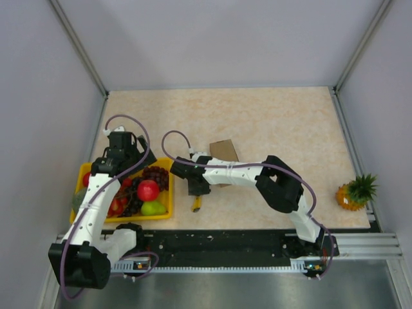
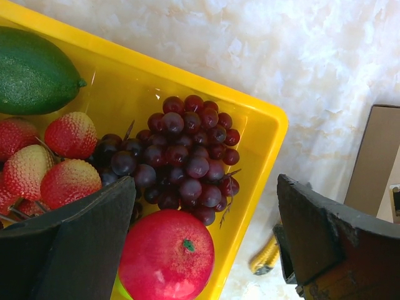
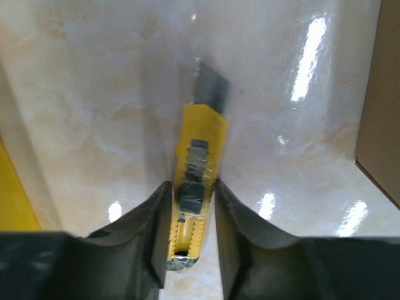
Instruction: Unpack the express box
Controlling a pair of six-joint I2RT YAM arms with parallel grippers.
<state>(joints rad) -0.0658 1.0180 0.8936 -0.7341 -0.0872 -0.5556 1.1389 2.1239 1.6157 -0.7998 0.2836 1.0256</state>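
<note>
The express box [image 1: 223,151], a small flat brown cardboard box, lies mid-table, its near edge hidden under my right arm. Its edge shows at the right of the left wrist view [image 2: 378,159] and of the right wrist view [image 3: 382,106]. My right gripper [image 1: 193,190] [image 3: 190,187] is shut on a yellow utility knife [image 3: 199,169] with its blade out, held over the table left of the box. The knife also shows in the top view [image 1: 196,205] and the left wrist view [image 2: 265,256]. My left gripper [image 1: 143,161] [image 2: 205,181] is open and empty above the fruit tray.
A yellow fruit tray [image 1: 122,219] [image 2: 262,125] at the near left holds purple grapes [image 2: 187,156], a red apple [image 2: 165,256], strawberries [image 2: 69,134] and a green fruit [image 2: 31,72]. A small pineapple [image 1: 354,193] lies at the right edge. Walls enclose the table.
</note>
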